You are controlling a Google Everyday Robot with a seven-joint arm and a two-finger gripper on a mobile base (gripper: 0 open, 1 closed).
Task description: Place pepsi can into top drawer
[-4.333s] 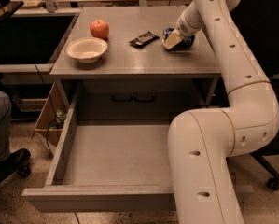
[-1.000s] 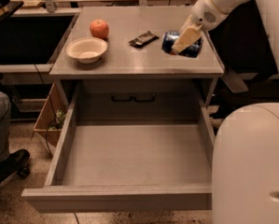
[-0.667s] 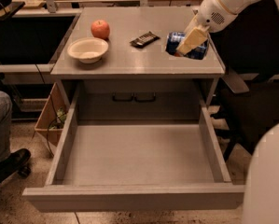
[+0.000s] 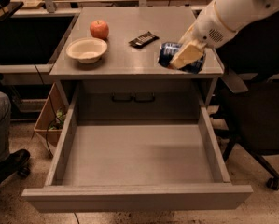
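The gripper (image 4: 184, 56) is seen at the right front corner of the tabletop (image 4: 129, 64), carried by a white arm (image 4: 241, 8) that enters from the upper right. The jaws are clamped on the pepsi can (image 4: 165, 55); one tan finger (image 4: 188, 53) is laid across the can's blue side. The can is held tipped over, with one round end turned toward the left. It is seen over the front edge of the tabletop, near the right corner, lifted clear of the surface.

The top drawer (image 4: 139, 197) is pulled fully out below the tabletop, with its plain front panel nearest the camera and its grey floor exposed. The can is not inside it. A grey front with two dark handles (image 4: 133, 97) is visible at the back, under the tabletop.

On the tabletop, a red apple (image 4: 99, 29) is set toward the back left, and a pale bowl (image 4: 87, 49) is placed just in front of it. A dark snack bar wrapper (image 4: 143, 39) lies near the middle, left of the can and apart from it.

A cardboard box (image 4: 48, 118) is seen on the floor to the left of the drawer, and a dark chair (image 4: 255, 120) stands to the right.
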